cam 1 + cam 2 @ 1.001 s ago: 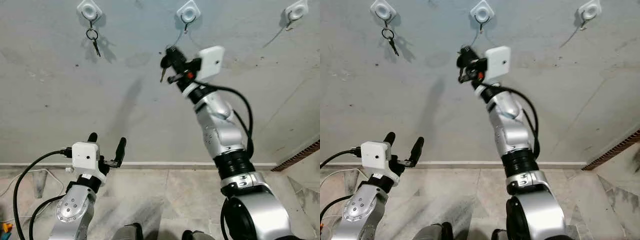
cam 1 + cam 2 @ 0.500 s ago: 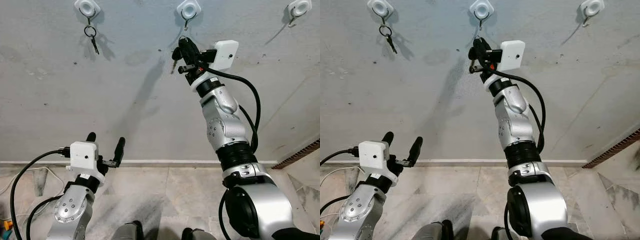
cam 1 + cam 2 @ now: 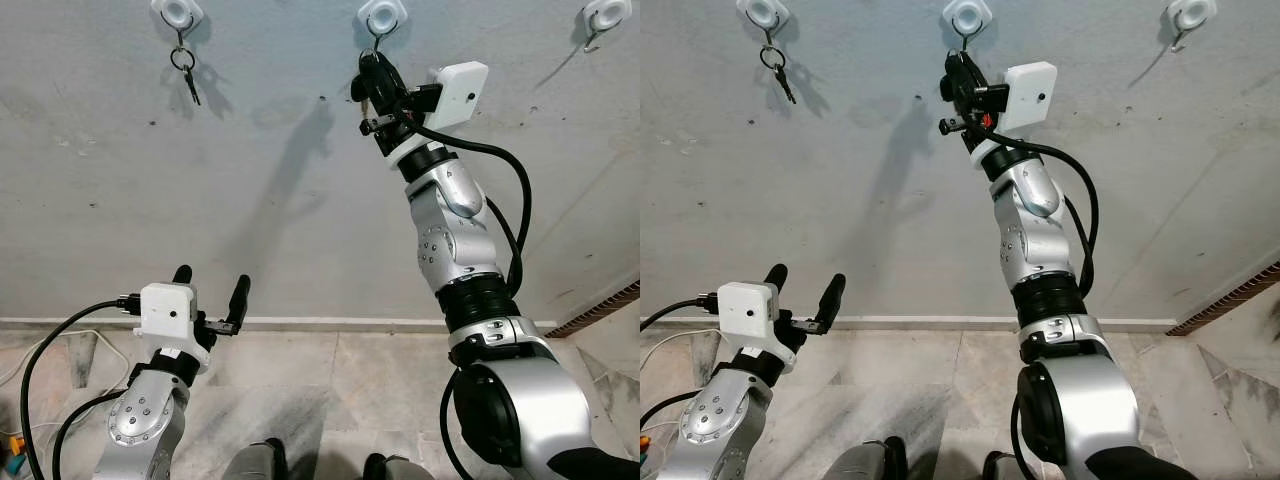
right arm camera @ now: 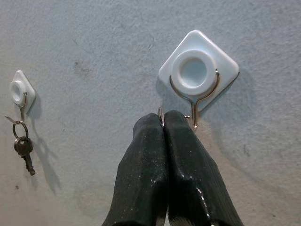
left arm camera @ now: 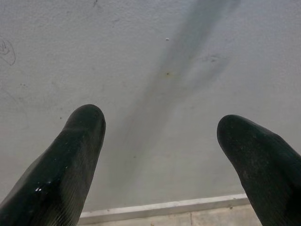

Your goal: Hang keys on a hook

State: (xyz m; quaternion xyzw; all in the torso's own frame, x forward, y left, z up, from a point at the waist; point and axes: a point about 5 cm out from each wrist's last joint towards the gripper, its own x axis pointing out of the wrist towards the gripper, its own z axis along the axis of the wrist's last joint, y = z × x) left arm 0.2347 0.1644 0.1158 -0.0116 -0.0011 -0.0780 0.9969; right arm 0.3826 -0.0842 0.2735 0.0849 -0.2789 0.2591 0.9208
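Observation:
My right gripper (image 3: 371,72) is raised against the grey wall, just below the middle white hook (image 3: 378,17). In the right wrist view its fingers (image 4: 181,155) are pressed together, and a sliver of the metal key ring (image 4: 160,112) shows at their tips, right beside the hook's wire prong (image 4: 194,120). A key hangs beside the fingers. My left gripper (image 3: 211,287) is held low near the base of the wall, open, with nothing between its fingers (image 5: 70,155).
The left hook (image 3: 177,12) carries another ring with a key (image 3: 188,78). A third hook (image 3: 603,14) on the right is bare. A skirting strip (image 3: 330,325) meets a tiled floor below, and a black cable (image 3: 45,355) loops at the left.
My right arm has moved only a little, bringing the shut gripper from just below the middle hook up to its prong. The left arm has stayed put.

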